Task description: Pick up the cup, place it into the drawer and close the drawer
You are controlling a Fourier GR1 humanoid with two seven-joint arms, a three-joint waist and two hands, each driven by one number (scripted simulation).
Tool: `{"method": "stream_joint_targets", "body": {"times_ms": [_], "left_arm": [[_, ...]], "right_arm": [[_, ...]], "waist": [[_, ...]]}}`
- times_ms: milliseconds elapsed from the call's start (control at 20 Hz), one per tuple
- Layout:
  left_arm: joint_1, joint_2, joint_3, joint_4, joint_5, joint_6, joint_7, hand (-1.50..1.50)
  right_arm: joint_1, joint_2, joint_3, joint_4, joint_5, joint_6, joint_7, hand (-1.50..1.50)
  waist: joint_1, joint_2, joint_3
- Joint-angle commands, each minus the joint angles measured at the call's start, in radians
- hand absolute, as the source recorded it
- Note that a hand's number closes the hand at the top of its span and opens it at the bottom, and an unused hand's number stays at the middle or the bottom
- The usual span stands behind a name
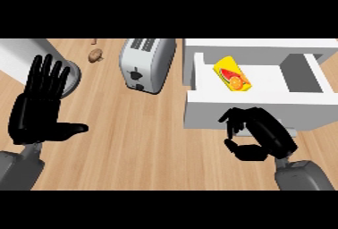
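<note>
**Inspection: drawer open and loaded, right hand at its front panel**

The white drawer [257, 109] stood pulled out over the wooden desk [152, 134]. Inside it lay a yellow carton with a fruit print [233, 75], tilted, toward the left of the single compartment; the inner face of the side wall showed grey at the right. No cup of ordinary shape could be found in view; the carton was the only item in the drawer and is judged to be the task's thing, already placed.

The right hand [254, 134] was at the drawer's front panel, its fingers [231, 117] curled and overlapping the panel's lower edge. Nothing was seen held in them. The left hand [36, 107] rested open at the left edge, fingers straight and spread, thumb out, clear of everything.

A silver toaster [146, 62] stood just left of the drawer, a small brown object [95, 54] further left, and a grey round item [69, 71] was partly hidden behind the left hand.

Judgement: closing remained. To do it well, the right hand ought to press squarely on the middle of the front panel and push straight along the drawer's travel, so the drawer does not skew. The fingers should stay below the rim, clear of the carton.
</note>
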Motion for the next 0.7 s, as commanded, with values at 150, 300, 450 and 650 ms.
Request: {"method": "stream_joint_targets", "body": {"times_ms": [150,300,450,650], "left_arm": [[0.064,0.033,0.093,-0.006,0.020,-0.115,0.006,-1.50],[0.087,-0.015,0.086,0.006,-0.026,-0.113,-0.004,-1.50],[0.129,0.004,0.171,0.032,0.008,-0.209,0.000,-1.50],[0.126,-0.022,0.201,0.065,-0.033,-0.249,-0.007,-1.50]], "right_arm": [[-0.208,0.078,0.027,0.374,0.162,-0.100,-0.028,-1.50],[-0.233,0.091,0.002,0.534,0.183,-0.155,-0.113,-1.50],[-0.285,0.090,-0.058,0.626,0.159,-0.151,-0.156,-1.50],[-0.374,0.134,-0.084,0.799,0.186,-0.217,-0.211,-1.50]], "waist": [[0.004,0.003,0.000],[-0.003,0.002,0.000],[-0.006,0.001,0.000],[-0.008,0.002,0.000]]}}
